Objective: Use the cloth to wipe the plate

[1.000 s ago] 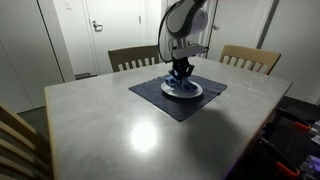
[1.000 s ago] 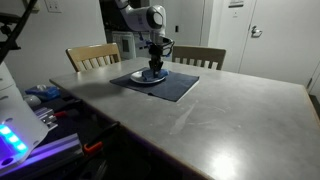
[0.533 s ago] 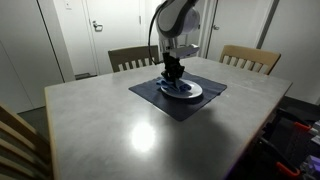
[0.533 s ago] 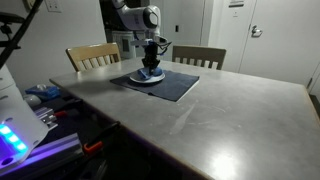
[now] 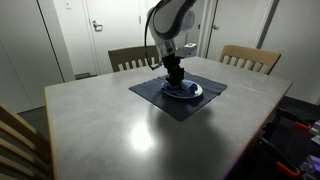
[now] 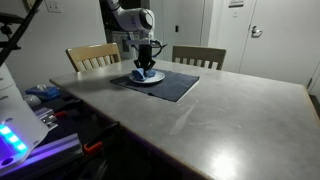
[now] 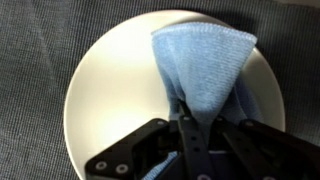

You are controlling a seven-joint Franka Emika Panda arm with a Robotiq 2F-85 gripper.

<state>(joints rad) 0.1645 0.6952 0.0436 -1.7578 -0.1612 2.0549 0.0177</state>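
The white round plate (image 7: 110,95) lies on a dark placemat (image 7: 35,50); both exterior views show the plate (image 5: 191,93) (image 6: 153,79) under the arm. The blue cloth (image 7: 205,70) spreads over the plate's right half in the wrist view. My gripper (image 7: 190,128) is shut on the cloth, pinching its bunched end between the black fingers (image 7: 150,150). In both exterior views the gripper (image 5: 174,80) (image 6: 143,70) points down at a tilt onto the plate, and the cloth (image 6: 141,76) shows as a small blue patch beneath it.
The dark placemat (image 5: 170,101) (image 6: 170,87) sits on a large grey table (image 5: 110,125) (image 6: 220,115). Wooden chairs (image 5: 250,58) (image 6: 92,56) stand at the far side. A chair back (image 5: 15,140) rises at the near left corner.
The gripper with the cloth has slid sideways across the plate, leftwards in both exterior views. It stays shut on the cloth throughout.
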